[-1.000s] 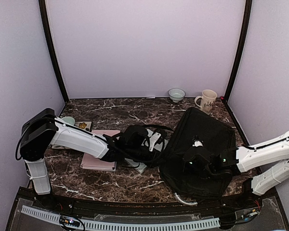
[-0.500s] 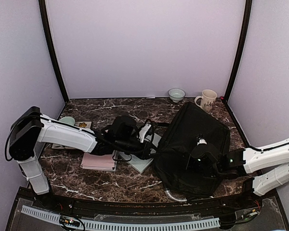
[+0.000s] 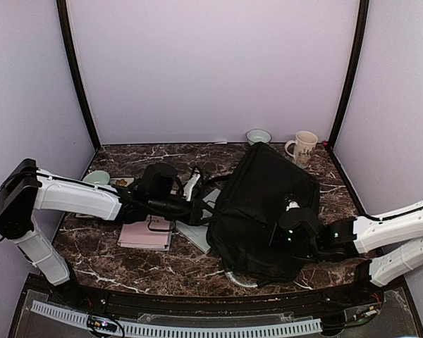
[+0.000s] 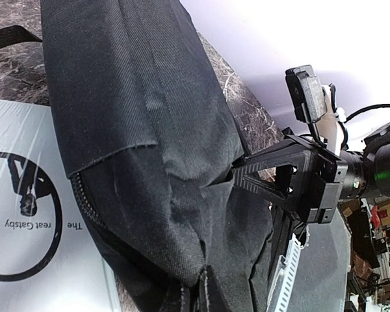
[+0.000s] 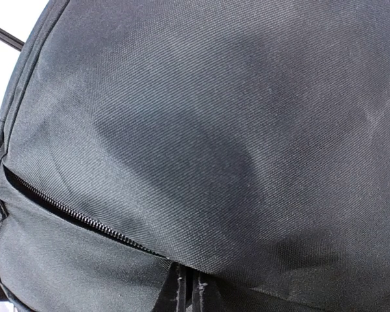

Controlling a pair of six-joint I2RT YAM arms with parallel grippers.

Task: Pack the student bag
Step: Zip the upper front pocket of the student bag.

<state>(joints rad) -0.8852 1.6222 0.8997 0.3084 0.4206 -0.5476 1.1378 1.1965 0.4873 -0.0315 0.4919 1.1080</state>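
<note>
The student bag (image 3: 264, 201), a big black fabric bag, lies right of centre on the marble table, its left edge over a white book (image 3: 197, 238). My left gripper (image 3: 204, 210) is shut on the bag's left edge; its own view shows the fingertips (image 4: 198, 294) pinching a fold of black cloth (image 4: 136, 130) above the white "Great Gatsby" book (image 4: 26, 214). My right gripper (image 3: 276, 236) is shut on the bag's right side. In the right wrist view cloth (image 5: 214, 130) and a zipper (image 5: 71, 214) fill the frame, with the closed gripper (image 5: 190, 287) at the bottom.
A pink book (image 3: 144, 232) lies left of the white one. A teal cup (image 3: 99, 177) and a flat card (image 3: 121, 183) sit at the far left. A bowl (image 3: 258, 136) and a mug (image 3: 303, 146) stand by the back wall.
Both grippers have dragged the bag leftward; its left edge now covers more of the white book. The left arm has pulled back toward the left wall.
</note>
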